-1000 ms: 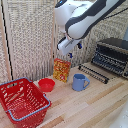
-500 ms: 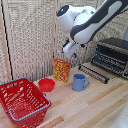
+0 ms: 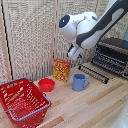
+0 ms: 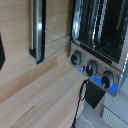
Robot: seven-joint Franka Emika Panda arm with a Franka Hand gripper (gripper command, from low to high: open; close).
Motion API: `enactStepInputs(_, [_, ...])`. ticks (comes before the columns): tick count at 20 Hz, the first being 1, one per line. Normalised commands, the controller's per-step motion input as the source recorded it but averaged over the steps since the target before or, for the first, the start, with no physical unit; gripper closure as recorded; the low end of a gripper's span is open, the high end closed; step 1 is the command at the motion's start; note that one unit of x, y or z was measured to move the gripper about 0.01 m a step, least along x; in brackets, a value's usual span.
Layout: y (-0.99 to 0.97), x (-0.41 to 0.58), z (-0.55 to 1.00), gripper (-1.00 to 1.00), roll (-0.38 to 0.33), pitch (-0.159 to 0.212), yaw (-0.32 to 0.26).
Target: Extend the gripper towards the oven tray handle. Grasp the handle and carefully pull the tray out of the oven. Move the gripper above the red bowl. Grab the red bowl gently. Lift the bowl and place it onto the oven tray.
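Note:
My gripper [image 3: 75, 51] hangs in the air on the white arm, above the blue mug [image 3: 79, 82] and off the exterior view's left of the oven [image 3: 113, 56]. It holds nothing. In the wrist view one dark finger [image 4: 1, 50] sits at the picture's edge, so the jaws look open. The oven [image 4: 100, 30] has its door [image 3: 95, 73] folded down in front. Dark wires show dimly inside the opening; I cannot make out the tray or its handle for sure. The red bowl [image 3: 46, 84] rests on the wooden table, far from the gripper.
A big red wire basket [image 3: 22, 102] stands at the exterior view's front left. An orange box [image 3: 61, 70] stands by the slatted wall behind the bowl. The wrist view shows the door's bar [image 4: 37, 30], three oven knobs [image 4: 91, 68] and a black cable [image 4: 80, 100].
The arm has swung toward the exterior view's right and a little lower, bringing the gripper closer to the oven. Bowl, mug and basket have not moved.

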Motion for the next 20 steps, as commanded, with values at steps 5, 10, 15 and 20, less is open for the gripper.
enactStepInputs(5, [-0.59,0.019,-0.18,-1.00,-0.200,-0.041,0.124])
enactStepInputs(10, [-0.68,0.000,-0.07,-1.00,-0.158,-0.034,0.072])
enactStepInputs(15, [-0.71,0.064,-0.14,-1.00,-0.120,-0.010,0.082])
enactStepInputs(20, [-0.68,0.117,-0.23,-1.00,-0.100,0.000,0.087])
